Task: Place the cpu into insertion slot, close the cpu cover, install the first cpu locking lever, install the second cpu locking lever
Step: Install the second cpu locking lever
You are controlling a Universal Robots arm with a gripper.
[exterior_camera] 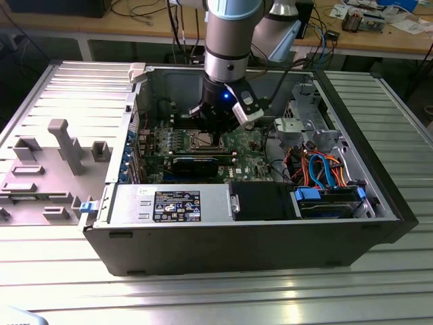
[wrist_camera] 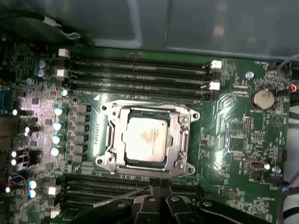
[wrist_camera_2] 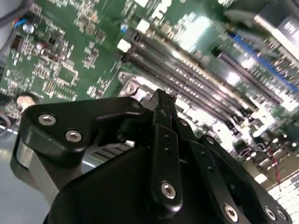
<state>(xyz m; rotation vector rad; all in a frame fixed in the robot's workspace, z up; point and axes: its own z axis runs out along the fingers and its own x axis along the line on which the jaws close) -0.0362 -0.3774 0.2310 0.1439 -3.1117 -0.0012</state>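
Exterior view: end effector (exterior_camera: 218, 128) is held low over the insertion slot (exterior_camera: 206, 141) inside the open computer case (exterior_camera: 270, 230). First wrist view: cpu (wrist_camera: 145, 139) is seated, cpu cover (wrist_camera: 180, 140) shut over it; fingers (wrist_camera: 159, 190) are pressed together, empty, probably for lever work.

- Black label plate (exterior_camera: 176, 206), on the grey metal along the near side of the computer case (exterior_camera: 61, 95), lower centre of the exterior view: white print and symbols, too small to read.
- White sticker (exterior_camera: 145, 191), just left of the black plate: print illegible.
- Chip (wrist_camera: 145, 139), centre of the first wrist view: faint marking on its metal top, not legible.
- Green circuit board (wrist_camera: 243, 126): small white lettering, unreadable.
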